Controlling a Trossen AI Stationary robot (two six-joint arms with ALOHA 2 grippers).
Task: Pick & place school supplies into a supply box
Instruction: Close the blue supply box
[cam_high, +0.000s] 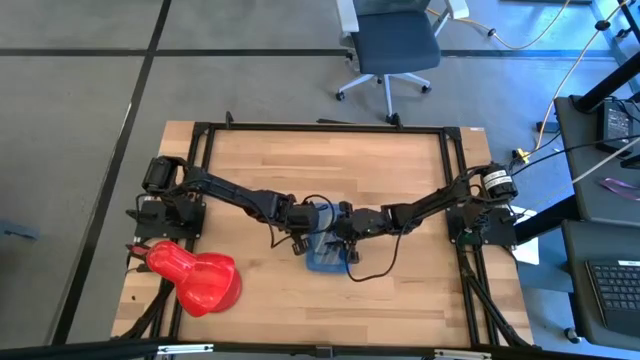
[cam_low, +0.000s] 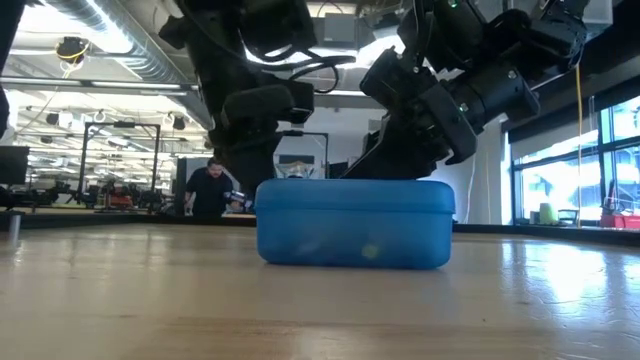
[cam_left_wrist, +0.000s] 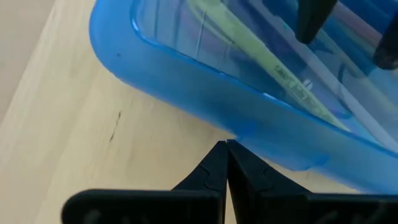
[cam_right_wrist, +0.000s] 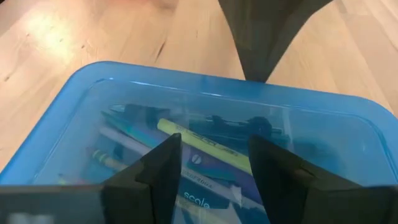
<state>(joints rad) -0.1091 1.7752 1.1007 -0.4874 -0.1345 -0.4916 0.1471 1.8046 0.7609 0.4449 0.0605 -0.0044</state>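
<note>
From above, both arms cover part of the supply box (cam_high: 322, 260), hiding some of its lid and both sets of fingertips. Through the translucent lid, the school supplies (cam_right_wrist: 199, 146) blur together, perhaps a yellow pencil among them. A distant person (cam_low: 210, 190) is too small to describe.

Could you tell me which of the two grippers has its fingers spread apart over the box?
The right gripper: its fingers stand apart above the closed supply box, whereas the left gripper is pinched shut.
</note>
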